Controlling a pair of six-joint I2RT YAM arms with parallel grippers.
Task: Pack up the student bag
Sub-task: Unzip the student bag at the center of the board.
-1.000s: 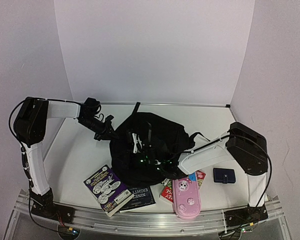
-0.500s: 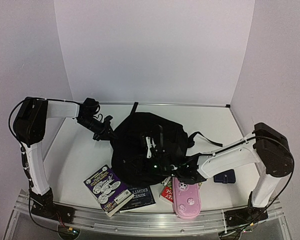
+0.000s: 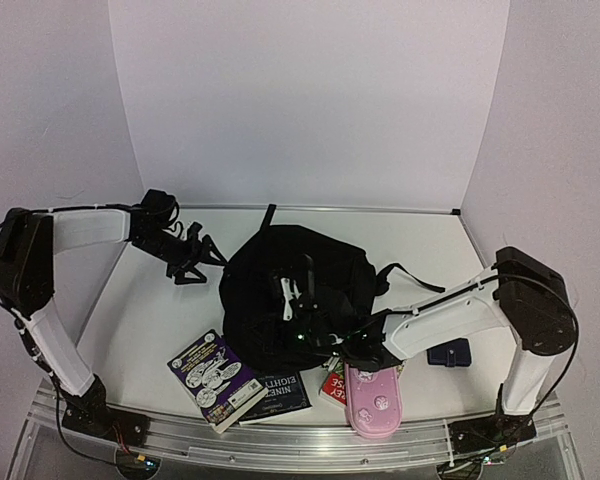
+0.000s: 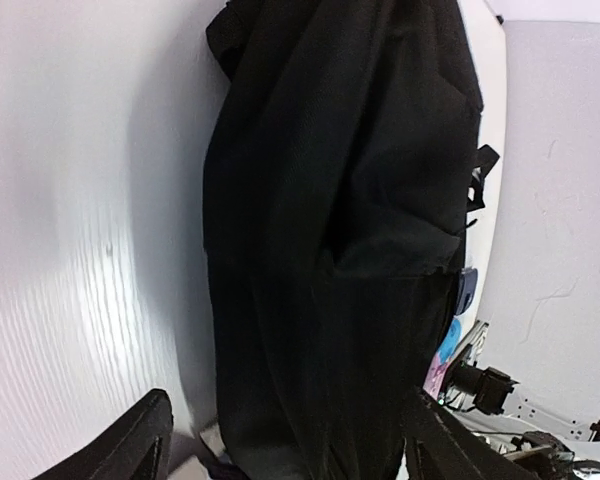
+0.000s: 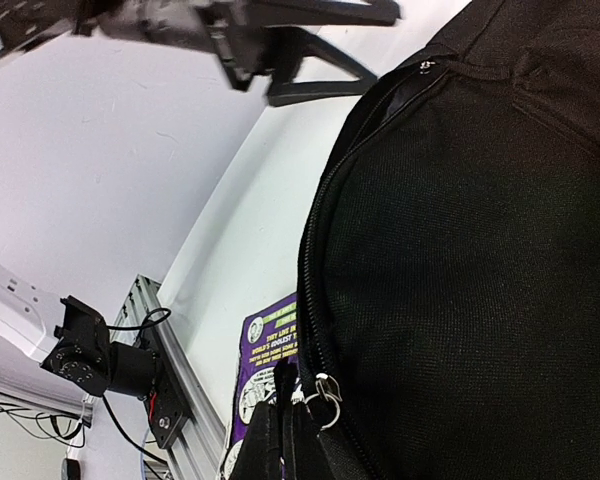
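Note:
The student bag (image 3: 265, 285) is a big black backpack lying in the middle of the table. It fills the left wrist view (image 4: 340, 200) and the right wrist view (image 5: 480, 280). My left gripper (image 3: 202, 262) hangs open just off its left side, touching nothing (image 4: 290, 450). My right gripper (image 3: 338, 343) is at the bag's near edge. Its fingers are shut (image 5: 288, 430) on the zipper pull (image 5: 323, 388), at the low end of an open zipper track running up the bag's rim.
Along the near edge lie a purple book (image 3: 217, 378), a dark book (image 3: 277, 395), a red book (image 3: 335, 380) and a pink pencil case (image 3: 373, 398). A small dark-blue pouch (image 3: 450, 352) sits under the right forearm. White walls enclose the table.
My left gripper has opened and drawn back to the left, off the bag. The right arm has stretched out low, then slid slightly left along the bag's near edge, still shut.

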